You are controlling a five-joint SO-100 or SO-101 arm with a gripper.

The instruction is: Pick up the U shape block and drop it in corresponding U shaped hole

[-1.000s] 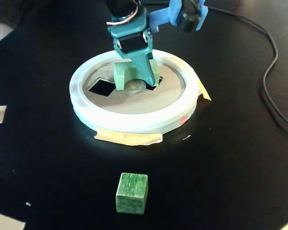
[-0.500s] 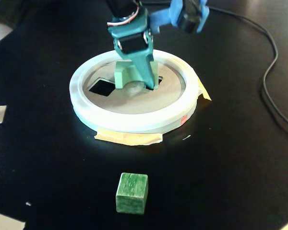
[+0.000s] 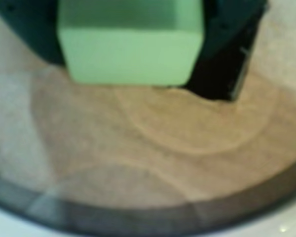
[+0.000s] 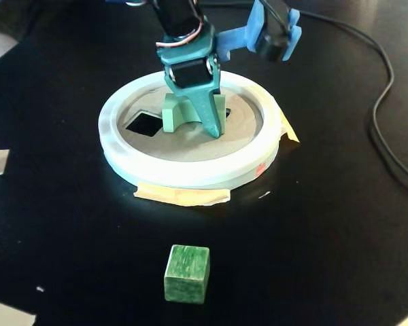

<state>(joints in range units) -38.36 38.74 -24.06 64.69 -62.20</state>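
Note:
The pale mint-green U shape block (image 4: 178, 111) stands on the tan round board with a thick white rim (image 4: 190, 175), its notch facing the front. My teal gripper (image 4: 194, 125) is shut on it, with one finger (image 4: 213, 122) reaching down to the board at the block's right. In the wrist view the block (image 3: 130, 47) fills the gap between my dark jaws of the gripper (image 3: 130, 54). A dark part of the U shaped hole (image 3: 219, 79) shows just right of the block. In the fixed view the hole is hidden behind the block and finger.
A smaller square cutout (image 4: 144, 123) lies left of the block on the board. A darker green streaked cube (image 4: 187, 273) sits on the black table near the front. Tan tape (image 4: 182, 196) holds the board. A black cable (image 4: 384, 115) runs along the right.
My gripper has tilted and shifted slightly toward the front with the block still held. The finger tip now sits lower on the board, and the blue camera mount has moved a little right.

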